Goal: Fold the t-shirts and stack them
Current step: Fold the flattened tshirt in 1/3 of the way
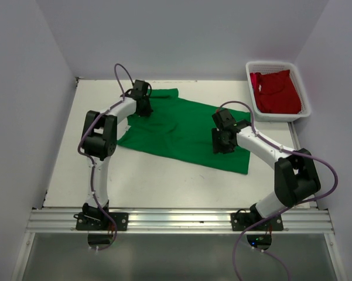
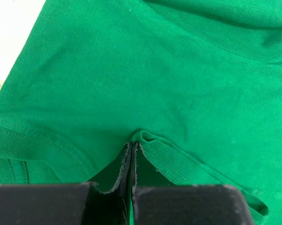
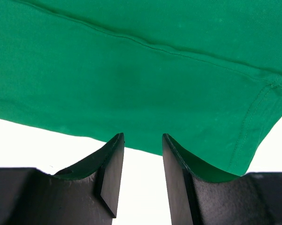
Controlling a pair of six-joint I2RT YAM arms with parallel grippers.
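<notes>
1. Spread flat and unfolded, left of the white basket (image 1: 250, 88): green t-shirt (image 1: 184, 132).
2. Bunched inside that basket: red t-shirt (image 1: 275, 91).
3. Pinched tight on a ridge of green cloth, far from the basket: left gripper (image 2: 132, 150).
4. Jaws apart at the green hem nearer the basket, holding nothing: right gripper (image 3: 143, 140).
5. Likely early on: no fold made, nothing stacked.

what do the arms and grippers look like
The left arm and right arm have white links, black joints and a loose purple cable each. The left gripper and right gripper are black, with flat tapered fingers.
</notes>
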